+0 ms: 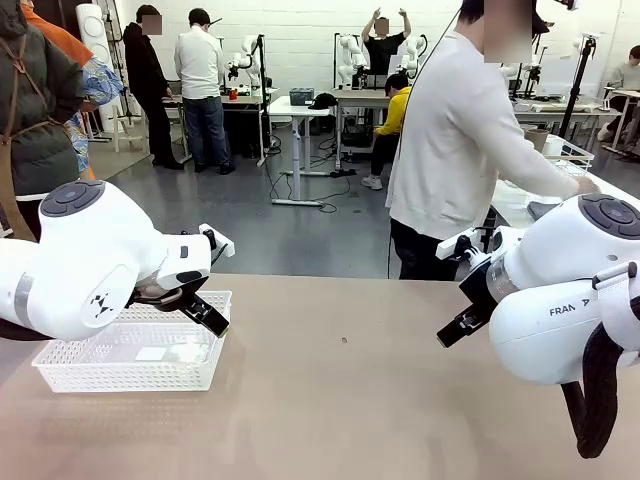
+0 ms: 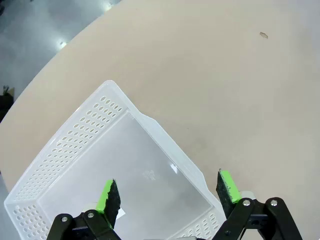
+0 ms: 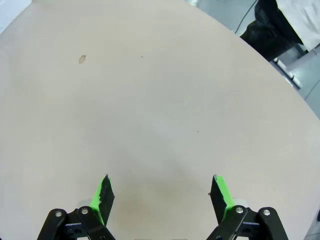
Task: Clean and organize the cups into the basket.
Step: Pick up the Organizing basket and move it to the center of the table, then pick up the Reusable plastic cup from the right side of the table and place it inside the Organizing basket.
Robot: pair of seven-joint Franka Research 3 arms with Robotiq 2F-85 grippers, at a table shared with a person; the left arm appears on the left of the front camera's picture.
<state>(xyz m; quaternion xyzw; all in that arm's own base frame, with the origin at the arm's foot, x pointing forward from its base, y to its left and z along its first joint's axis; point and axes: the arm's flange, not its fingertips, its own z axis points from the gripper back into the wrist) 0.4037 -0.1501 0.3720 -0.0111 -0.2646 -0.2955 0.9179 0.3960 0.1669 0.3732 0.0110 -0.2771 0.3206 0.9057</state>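
The basket (image 1: 120, 372) is a shallow white plastic one with lattice sides, standing empty on the left of the tan table. My left gripper (image 1: 205, 314) hangs over its right rim. In the left wrist view the basket (image 2: 70, 150) lies under my left gripper (image 2: 170, 192), whose green-padded fingers (image 2: 109, 197) stand wide apart with nothing between them. My right gripper (image 1: 463, 322) hovers above the table's right side. Its own view shows my right gripper (image 3: 162, 195) open over bare tabletop. The cups are out of view.
A person in a white top (image 1: 455, 140) stands at the table's far side, turned right toward a side table with a wire basket (image 1: 570, 152). A small dark speck (image 1: 344, 340) marks the tabletop's middle.
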